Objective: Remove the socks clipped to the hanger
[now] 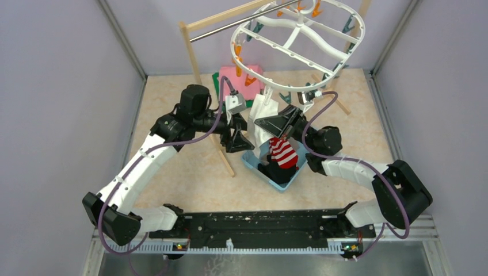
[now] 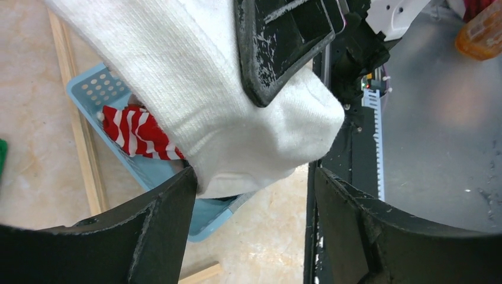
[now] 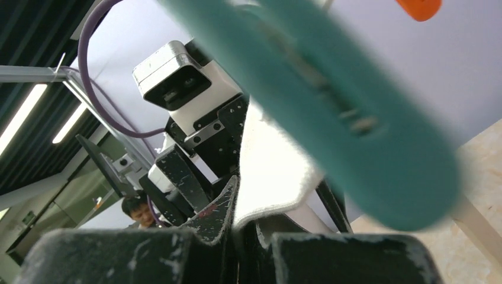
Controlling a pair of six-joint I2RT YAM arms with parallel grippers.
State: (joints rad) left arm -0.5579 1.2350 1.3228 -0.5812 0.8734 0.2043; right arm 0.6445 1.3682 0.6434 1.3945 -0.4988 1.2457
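The white oval hanger [image 1: 299, 40] hangs from a metal bar, with teal and orange clips dangling from it. A white sock [image 1: 263, 112] hangs below it between my two grippers. My right gripper [image 1: 271, 124] is shut on this sock [image 3: 273, 171], and a blurred teal clip [image 3: 349, 118] sits close above it. I cannot tell whether the clip still holds the sock. My left gripper [image 2: 254, 201] is open, its fingertips just under the sock's toe [image 2: 237, 100]. A red-and-white striped sock [image 1: 283, 152] and black socks lie in a blue basket [image 1: 251, 159].
The wooden rack [image 1: 193, 54] with its metal bar [image 1: 230, 24] carries the hanger, and its base slat [image 2: 83, 148] runs beside the basket. Folded pink and green cloths [image 1: 247, 75] lie at the back. An orange clip [image 3: 417, 6] hangs above.
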